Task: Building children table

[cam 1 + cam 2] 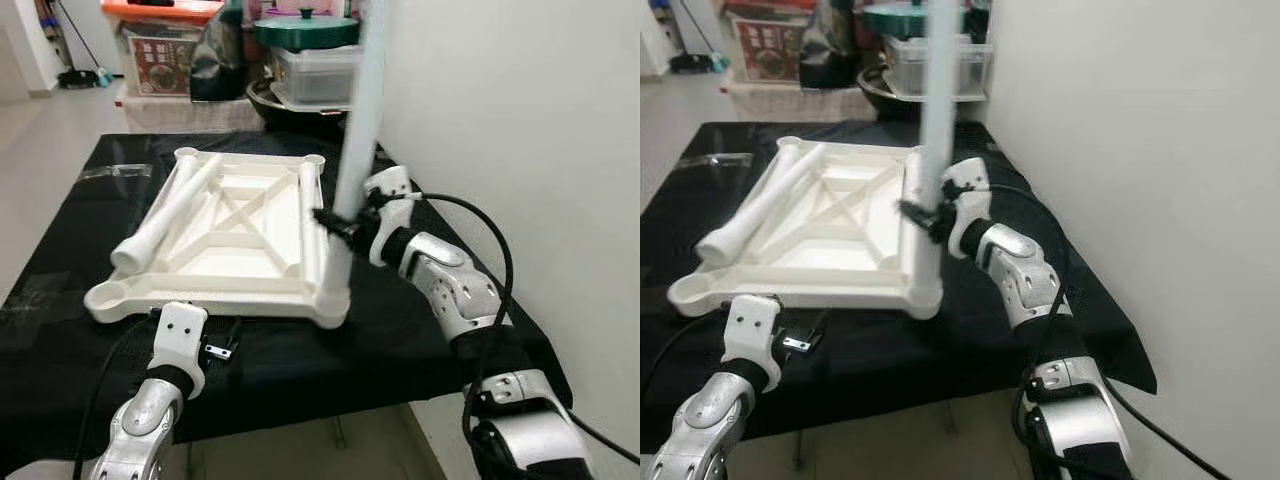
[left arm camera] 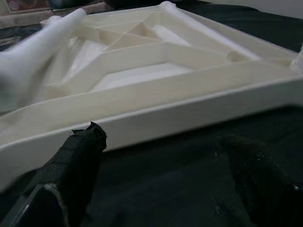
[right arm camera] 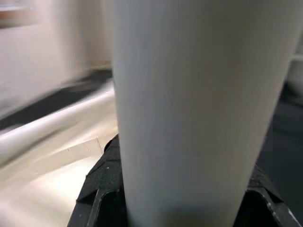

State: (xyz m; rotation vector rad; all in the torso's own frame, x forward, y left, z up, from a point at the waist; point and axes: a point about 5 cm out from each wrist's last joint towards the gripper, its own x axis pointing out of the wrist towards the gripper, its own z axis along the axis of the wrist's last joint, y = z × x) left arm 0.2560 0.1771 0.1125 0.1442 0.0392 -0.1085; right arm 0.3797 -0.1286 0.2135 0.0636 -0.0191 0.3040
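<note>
Head views. White plastic tabletop [image 1: 235, 235], lying underside up on a black-covered table [image 1: 60, 230]; crossed ribs face upward. The tabletop's near edge runs parallel to the cloth's front edge, a strip of bare black cloth between them. Upright table leg [image 1: 358, 130], white, standing in the near right corner socket [image 1: 333, 300] and rising out of the top of the picture. Right gripper [image 1: 335, 225], pinching this leg low on its shaft from the wall side; its silver arm lies over the cloth between the tabletop and the white wall [image 1: 520, 150], where the gap is narrow. Loose leg [image 1: 165, 215], white, lying slantwise across the tabletop's left part. Left gripper [image 1: 215, 350], over the bare strip of cloth, just short of the tabletop's near rim. Storage boxes and pots [image 1: 300, 50] beyond the table's far edge; open floor to the left.

Left wrist view. Left gripper's black fingers [image 2: 78, 161] spread apart, holding nothing, with dark cloth between them and the tabletop's rim close ahead.

Right wrist view. Upright leg seen close up, seated between the right gripper's black fingers [image 3: 102, 175]; loose leg blurred behind.
</note>
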